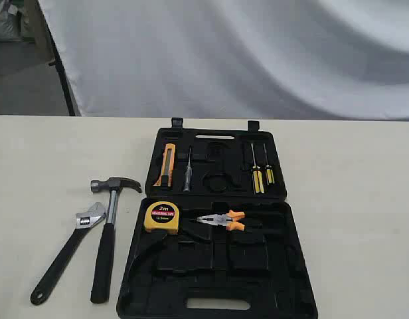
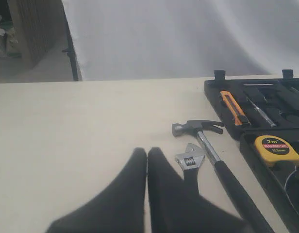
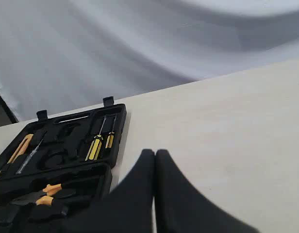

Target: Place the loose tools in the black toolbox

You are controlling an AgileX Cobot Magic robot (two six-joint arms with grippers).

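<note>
The black toolbox (image 1: 264,269) lies open in the middle of the table. To its left lie two loose tools: a claw hammer (image 1: 106,239) with a black handle and an adjustable wrench (image 1: 64,258). Neither gripper shows in the exterior view. In the left wrist view my left gripper (image 2: 147,152) is shut and empty over bare table, a short way from the wrench (image 2: 190,159) and the hammer (image 2: 215,156). My right gripper (image 3: 155,153) is shut and empty too, over the table beside the toolbox (image 3: 119,130).
Inside the toolbox are a yellow tape measure (image 1: 161,217), orange-handled pliers (image 1: 222,220), an orange utility knife (image 1: 167,164), a thin probe (image 1: 188,169) and two yellow screwdrivers (image 1: 261,171). A dark ring (image 1: 217,181) sits mid-lid. A white sheet (image 1: 244,53) hangs behind the table.
</note>
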